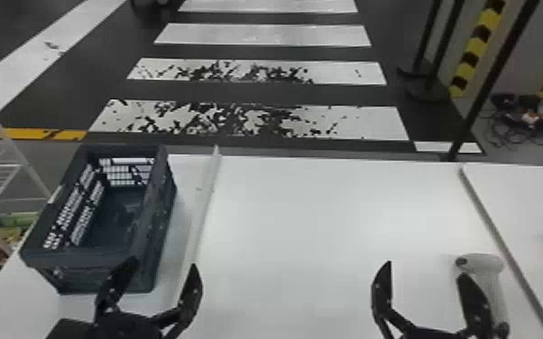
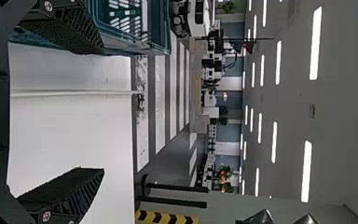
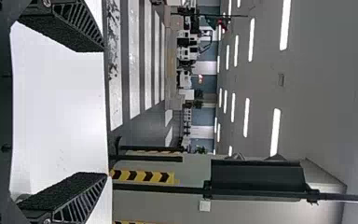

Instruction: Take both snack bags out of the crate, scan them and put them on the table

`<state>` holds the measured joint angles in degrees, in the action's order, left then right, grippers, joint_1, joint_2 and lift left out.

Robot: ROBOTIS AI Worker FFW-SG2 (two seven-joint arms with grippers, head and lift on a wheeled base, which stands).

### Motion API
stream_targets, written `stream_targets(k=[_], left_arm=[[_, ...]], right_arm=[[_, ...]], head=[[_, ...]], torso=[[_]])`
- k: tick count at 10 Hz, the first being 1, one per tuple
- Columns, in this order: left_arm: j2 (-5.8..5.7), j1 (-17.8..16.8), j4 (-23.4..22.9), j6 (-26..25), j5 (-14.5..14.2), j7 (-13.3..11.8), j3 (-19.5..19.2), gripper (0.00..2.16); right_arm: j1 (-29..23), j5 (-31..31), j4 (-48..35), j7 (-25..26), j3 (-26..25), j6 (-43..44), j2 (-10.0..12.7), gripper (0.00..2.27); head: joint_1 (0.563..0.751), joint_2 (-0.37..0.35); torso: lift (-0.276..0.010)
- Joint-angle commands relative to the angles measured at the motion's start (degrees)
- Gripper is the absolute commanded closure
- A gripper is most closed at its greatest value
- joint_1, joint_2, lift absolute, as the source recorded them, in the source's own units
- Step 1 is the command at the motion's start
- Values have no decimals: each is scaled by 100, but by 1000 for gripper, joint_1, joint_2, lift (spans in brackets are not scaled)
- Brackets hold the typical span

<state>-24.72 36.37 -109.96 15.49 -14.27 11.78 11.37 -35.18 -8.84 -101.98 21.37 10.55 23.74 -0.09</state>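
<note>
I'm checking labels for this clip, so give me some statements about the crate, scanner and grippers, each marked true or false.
1. The crate stands on the left side of the table. True.
2. The left gripper and the right gripper both have their fingers apart. True.
3. The light grey scanner is on the table toward the right, near the right gripper. True.
4. The left gripper holds the scanner. False: it has nothing between its fingers.
5. The scanner is inside the crate. False: it is on the table.
6. The crate is right of the scanner. False: it is left of it.
</note>
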Motion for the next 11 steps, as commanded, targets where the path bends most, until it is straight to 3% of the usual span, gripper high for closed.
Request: stream_targets(k=[1, 8, 11], left_arm=[[-42, -8, -34, -16, 117, 62, 85, 97], [-42, 19, -104, -87, 293, 123, 305, 97], [37, 80, -227, -87, 320, 132, 226, 97]], right_arm=[[-15, -30, 73, 7, 79, 3, 9, 36], [-156, -30, -6, 25, 158, -402, -141, 46], [-112, -30, -6, 25, 167, -384, -149, 49]], head=[[695, 53], [695, 26], [695, 30]], torso=[[-92], [-92], [-92]])
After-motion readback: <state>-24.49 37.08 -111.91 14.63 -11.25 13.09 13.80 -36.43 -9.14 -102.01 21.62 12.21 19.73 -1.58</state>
